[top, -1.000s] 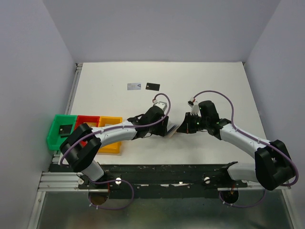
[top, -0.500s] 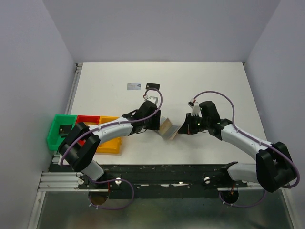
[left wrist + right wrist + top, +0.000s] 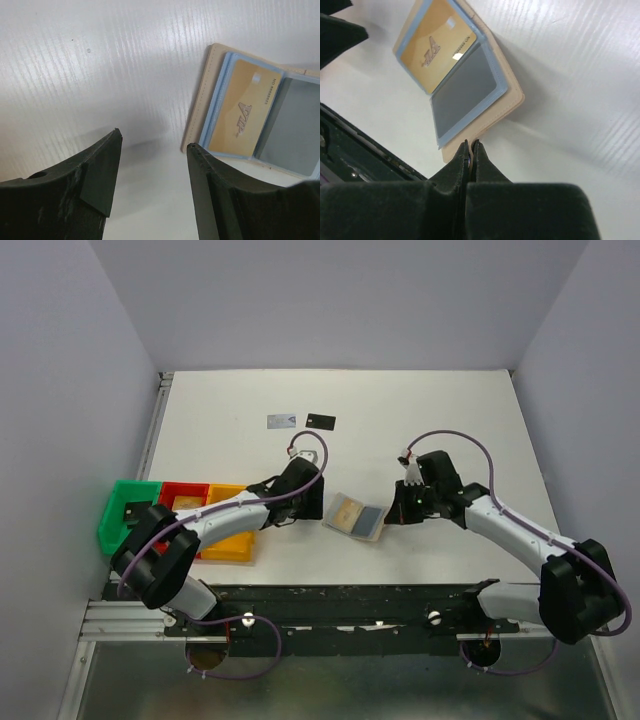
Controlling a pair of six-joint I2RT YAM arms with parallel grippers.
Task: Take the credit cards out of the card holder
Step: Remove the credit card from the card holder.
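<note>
Gold card (image 3: 245,112) is sitting in the card holder (image 3: 201,102), just right of the spread left gripper (image 3: 153,139); right gripper (image 3: 471,144) pressed together.

The card holder (image 3: 356,517) has a tan border and 2 light-blue panels; 1 frames an orange-gold card (image 3: 243,114) with darker lettering, the other looks grey. The silvery-white card (image 3: 282,421) and black card (image 3: 320,421) contrast with the white tabletop (image 3: 450,420).

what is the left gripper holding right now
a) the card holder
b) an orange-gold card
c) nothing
c: the left gripper is open with only bare table between its fingers, and the card holder lies beside it, its edge gripped by the right gripper.
</note>
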